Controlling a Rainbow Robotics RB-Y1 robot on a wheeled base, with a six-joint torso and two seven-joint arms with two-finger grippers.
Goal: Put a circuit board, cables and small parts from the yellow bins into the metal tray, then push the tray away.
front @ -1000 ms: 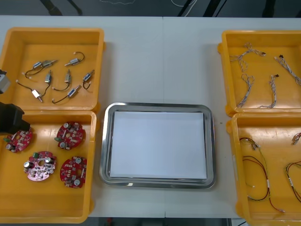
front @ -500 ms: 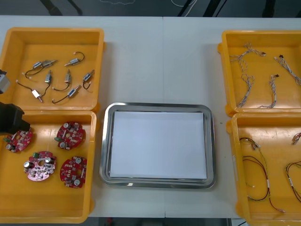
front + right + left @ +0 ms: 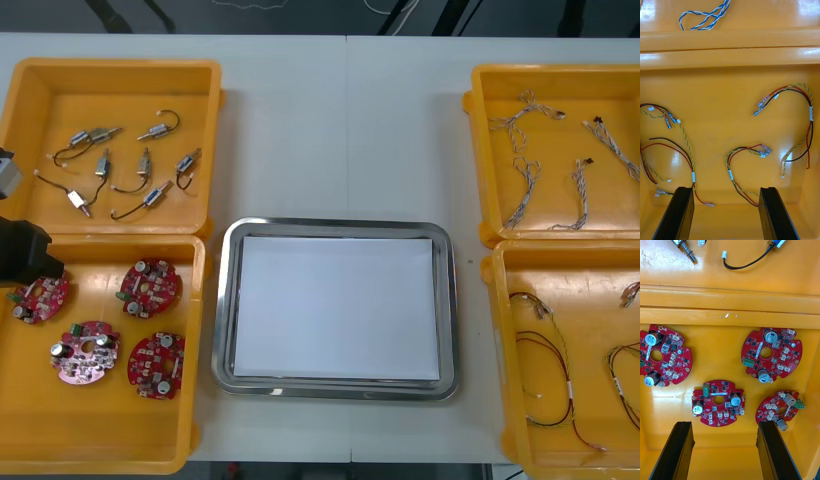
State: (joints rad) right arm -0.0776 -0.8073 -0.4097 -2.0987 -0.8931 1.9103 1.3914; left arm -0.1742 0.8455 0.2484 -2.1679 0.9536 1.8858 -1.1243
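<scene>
Both grippers poised wide over the near bins, tray waiting mid-bench.

From the front view, the bench (image 3: 340,120) carries the metal tray (image 3: 228,300), white inside, between four yellow bins (image 3: 210,150). The left arm (image 3: 20,255) hangs over the near left bin's outer edge, beside four circuit boards (image 3: 150,285). Small metal parts (image 3: 110,165) lie in the bin behind, and blue and white cables (image 3: 525,190) lie far right. The wrist views add the finger spread. The left gripper (image 3: 725,450) stands wide apart above the boards, one board just beyond its fingertips. The right gripper (image 3: 726,213) is equally wide over the red and yellow cables (image 3: 733,168), holding nothing.
</scene>
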